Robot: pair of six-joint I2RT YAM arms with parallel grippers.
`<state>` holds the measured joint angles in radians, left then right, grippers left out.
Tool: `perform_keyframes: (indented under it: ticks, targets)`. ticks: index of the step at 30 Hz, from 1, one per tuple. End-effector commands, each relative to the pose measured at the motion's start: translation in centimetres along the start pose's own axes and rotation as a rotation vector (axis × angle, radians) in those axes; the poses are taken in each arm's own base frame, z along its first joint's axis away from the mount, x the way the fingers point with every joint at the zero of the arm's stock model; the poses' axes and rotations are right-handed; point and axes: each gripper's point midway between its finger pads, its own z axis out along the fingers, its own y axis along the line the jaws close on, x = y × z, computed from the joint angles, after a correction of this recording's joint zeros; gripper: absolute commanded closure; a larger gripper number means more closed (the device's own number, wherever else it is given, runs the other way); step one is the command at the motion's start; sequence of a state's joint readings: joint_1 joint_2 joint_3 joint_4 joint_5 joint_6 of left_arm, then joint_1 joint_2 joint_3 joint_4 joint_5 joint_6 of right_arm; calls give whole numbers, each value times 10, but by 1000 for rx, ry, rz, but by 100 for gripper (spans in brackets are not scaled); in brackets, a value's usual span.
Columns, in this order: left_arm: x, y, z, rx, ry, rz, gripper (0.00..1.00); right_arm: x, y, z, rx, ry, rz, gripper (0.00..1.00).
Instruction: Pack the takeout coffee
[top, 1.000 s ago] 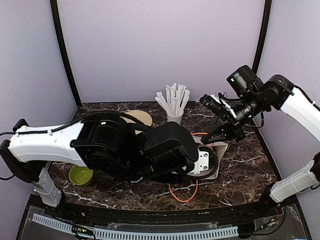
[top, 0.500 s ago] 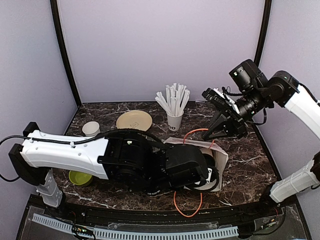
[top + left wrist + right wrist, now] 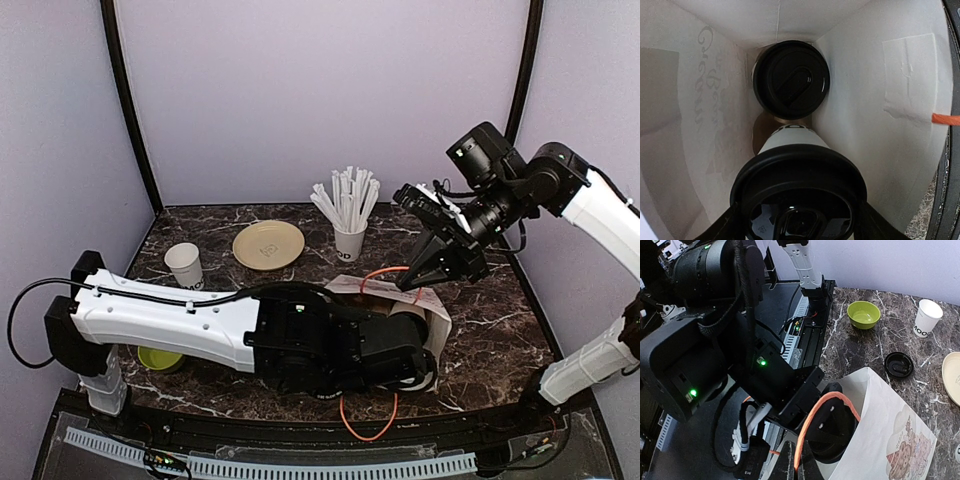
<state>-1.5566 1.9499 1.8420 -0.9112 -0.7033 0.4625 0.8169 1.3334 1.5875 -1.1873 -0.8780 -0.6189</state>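
A white paper bag (image 3: 438, 322) with orange handles stands right of centre. My left gripper (image 3: 797, 222) is inside it, shut on a takeout coffee cup (image 3: 797, 185): white, with a black lid, its fingers (image 3: 724, 226) on both sides of the lid. A second lidded coffee cup (image 3: 791, 80) stands deeper in the bag. In the top view the left arm's wrist (image 3: 385, 350) fills the bag mouth and hides all but part of one cup. My right gripper (image 3: 796, 466) is shut on the bag's orange handle (image 3: 825, 405) and holds it up; it also shows in the top view (image 3: 418, 277).
A lidless white printed cup (image 3: 184, 264), a tan plate (image 3: 268, 243) and a cup of wrapped straws (image 3: 348, 215) stand at the back. A green bowl (image 3: 160, 357) sits front left. A loose black lid (image 3: 899, 364) lies on the marble. The second handle (image 3: 365, 425) hangs at the front.
My left arm has dropped lower and pushed further right into the bag, uncovering the lidless cup and the plate. My right gripper has kept hold of the orange handle, shifting slightly.
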Motion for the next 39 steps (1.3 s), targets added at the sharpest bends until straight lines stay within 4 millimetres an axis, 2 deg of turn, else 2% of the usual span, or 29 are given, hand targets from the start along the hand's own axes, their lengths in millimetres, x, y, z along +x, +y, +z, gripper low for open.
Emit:
perform_keyframes:
  ticks: [1, 6, 11, 20, 29, 39]
  targets:
    - [9, 5, 9, 16, 30, -59, 86, -16, 3, 1, -18, -34, -38, 100]
    - [17, 15, 23, -4, 63, -85, 88, -19, 4, 4, -28, -31, -47, 100]
    - [15, 25, 31, -31, 58, -98, 90, -24, 6, 5, -37, -36, -56, 100]
    - [20, 29, 50, -32, 64, -99, 90, -30, 6, 5, -46, -41, -63, 100]
    - [35, 28, 68, -7, 96, -118, 90, -30, 4, 7, -52, -37, -57, 100]
    - [46, 14, 84, 73, 118, -134, 91, -33, 0, 9, -57, -34, -56, 100]
